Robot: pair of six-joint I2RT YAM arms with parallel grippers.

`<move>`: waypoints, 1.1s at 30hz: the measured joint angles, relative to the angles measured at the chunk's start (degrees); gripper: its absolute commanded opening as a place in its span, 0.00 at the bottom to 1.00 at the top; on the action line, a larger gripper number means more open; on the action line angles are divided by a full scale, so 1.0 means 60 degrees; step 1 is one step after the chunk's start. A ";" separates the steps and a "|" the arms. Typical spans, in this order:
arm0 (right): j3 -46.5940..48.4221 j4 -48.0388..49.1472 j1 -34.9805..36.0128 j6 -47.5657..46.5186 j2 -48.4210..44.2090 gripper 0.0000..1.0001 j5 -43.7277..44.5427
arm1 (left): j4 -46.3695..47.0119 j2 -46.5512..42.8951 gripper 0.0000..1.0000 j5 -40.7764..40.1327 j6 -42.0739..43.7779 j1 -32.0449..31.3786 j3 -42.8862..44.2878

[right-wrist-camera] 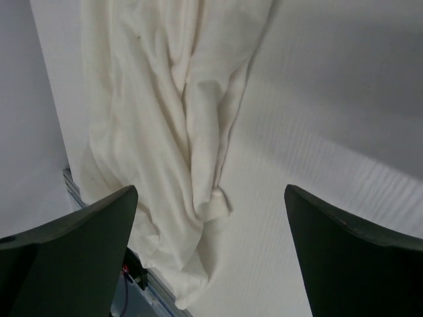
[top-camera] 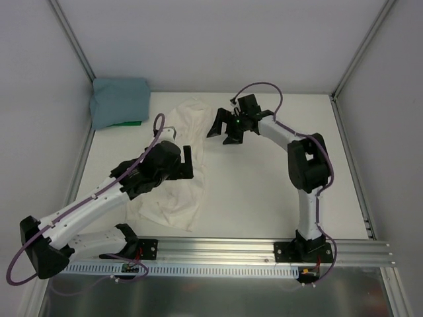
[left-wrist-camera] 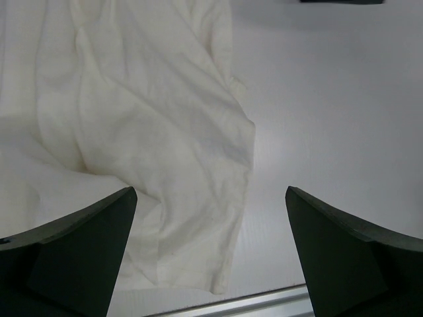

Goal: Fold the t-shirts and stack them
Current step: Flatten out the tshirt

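- Down the left-centre of the tabletop [top-camera: 264, 191] lay the cream t-shirt [top-camera: 173, 201], rumpled and unfolded, its long axis running from the far side toward the arms' bases.
- At the far-left corner, well apart from it, sat the teal t-shirt [top-camera: 119, 99] in a compact, roughly squared pile, with a green thing [top-camera: 129, 123] showing under its near edge.
- The left tool [top-camera: 189, 164] hung over the right-hand edge of the cream shirt's middle, its 2 fingers spread wide and holding nothing; most of the cloth lay to its left.
- The right tool [top-camera: 223, 132] hovered just beside the shirt's far end, on its right side, equally wide and empty.
- As a judgement, the left arm was nearer the near half and the right arm nearer the far half, so 1 tool at each end of the long axis looked the natural way to spread it flat.
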 measured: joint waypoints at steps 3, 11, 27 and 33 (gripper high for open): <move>0.0197 0.0801 -0.0036 0.0648 0.1308 1.00 -0.0492 | -0.0554 -0.0627 0.99 -0.0368 -0.0299 -0.0710 0.0350; 0.1282 0.1945 -0.0317 0.1730 0.2397 1.00 -0.1158 | -0.1326 -0.0918 0.99 -0.0903 -0.0863 -0.1570 0.0437; 0.4211 0.3235 -0.0492 0.3264 0.5056 0.75 -0.1861 | -0.2065 -0.0033 0.99 -0.1938 -0.1435 -0.3362 0.0827; 0.4503 0.3770 -0.0535 0.3931 0.5909 0.00 -0.2036 | -0.2233 0.0233 0.99 -0.2146 -0.1574 -0.3595 0.0962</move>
